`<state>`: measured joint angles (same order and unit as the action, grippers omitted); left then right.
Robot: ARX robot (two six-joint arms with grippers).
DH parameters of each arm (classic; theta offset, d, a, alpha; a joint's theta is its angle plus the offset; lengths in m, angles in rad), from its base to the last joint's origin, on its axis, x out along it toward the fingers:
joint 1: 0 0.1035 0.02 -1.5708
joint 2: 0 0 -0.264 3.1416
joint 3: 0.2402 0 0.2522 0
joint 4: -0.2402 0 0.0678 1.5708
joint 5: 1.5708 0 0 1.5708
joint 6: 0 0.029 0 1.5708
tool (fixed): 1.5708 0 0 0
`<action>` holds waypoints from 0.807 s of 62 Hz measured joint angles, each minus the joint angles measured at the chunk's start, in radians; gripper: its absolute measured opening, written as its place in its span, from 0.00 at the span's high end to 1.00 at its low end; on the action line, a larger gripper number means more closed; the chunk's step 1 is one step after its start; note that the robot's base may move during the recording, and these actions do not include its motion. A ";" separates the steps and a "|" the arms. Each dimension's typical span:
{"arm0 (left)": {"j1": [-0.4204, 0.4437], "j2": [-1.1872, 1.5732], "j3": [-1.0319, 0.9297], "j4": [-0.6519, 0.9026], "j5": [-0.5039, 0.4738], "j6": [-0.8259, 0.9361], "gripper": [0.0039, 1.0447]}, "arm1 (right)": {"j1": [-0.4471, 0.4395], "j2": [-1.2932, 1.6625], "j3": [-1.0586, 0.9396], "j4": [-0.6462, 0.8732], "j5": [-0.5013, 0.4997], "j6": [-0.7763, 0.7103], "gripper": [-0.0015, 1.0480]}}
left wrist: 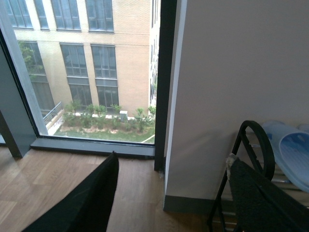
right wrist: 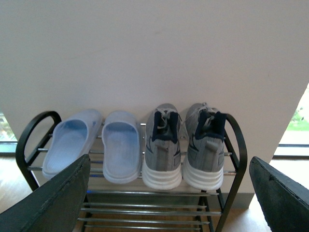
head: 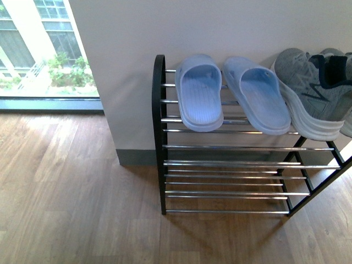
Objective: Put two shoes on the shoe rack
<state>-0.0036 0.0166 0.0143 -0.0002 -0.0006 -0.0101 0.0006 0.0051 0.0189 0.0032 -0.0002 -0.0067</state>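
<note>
Since both claws hang spread and empty, your risk is knocking the sneakers (right wrist: 182, 145) or slides (right wrist: 96, 142) off the rack (head: 159, 132) when retreating.

Pale-blue slide sandals (right wrist: 94, 142) with ribbed footbeds; grey knit sneakers (right wrist: 186, 145) with white soles and dark navy lining. The shoe rack (head: 220, 165) is black-framed with chrome bars, on a brown wood-grain floor (head: 66, 198).
</note>
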 joint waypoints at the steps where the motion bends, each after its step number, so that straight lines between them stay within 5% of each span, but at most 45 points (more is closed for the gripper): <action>1: 0.000 0.000 0.000 0.000 0.000 0.000 0.24 | 0.000 0.000 0.000 0.000 0.000 0.000 0.09; 8: 0.000 0.000 0.000 0.000 0.000 0.002 0.07 | 0.000 0.000 0.000 0.000 0.000 0.000 0.09; 50: 0.000 -0.001 0.000 0.000 0.000 0.002 0.09 | 0.000 -0.002 0.000 -0.003 0.000 0.003 0.09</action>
<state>-0.0036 0.0158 0.0143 -0.0006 -0.0002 -0.0078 0.0006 0.0036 0.0189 -0.0002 -0.0002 -0.0036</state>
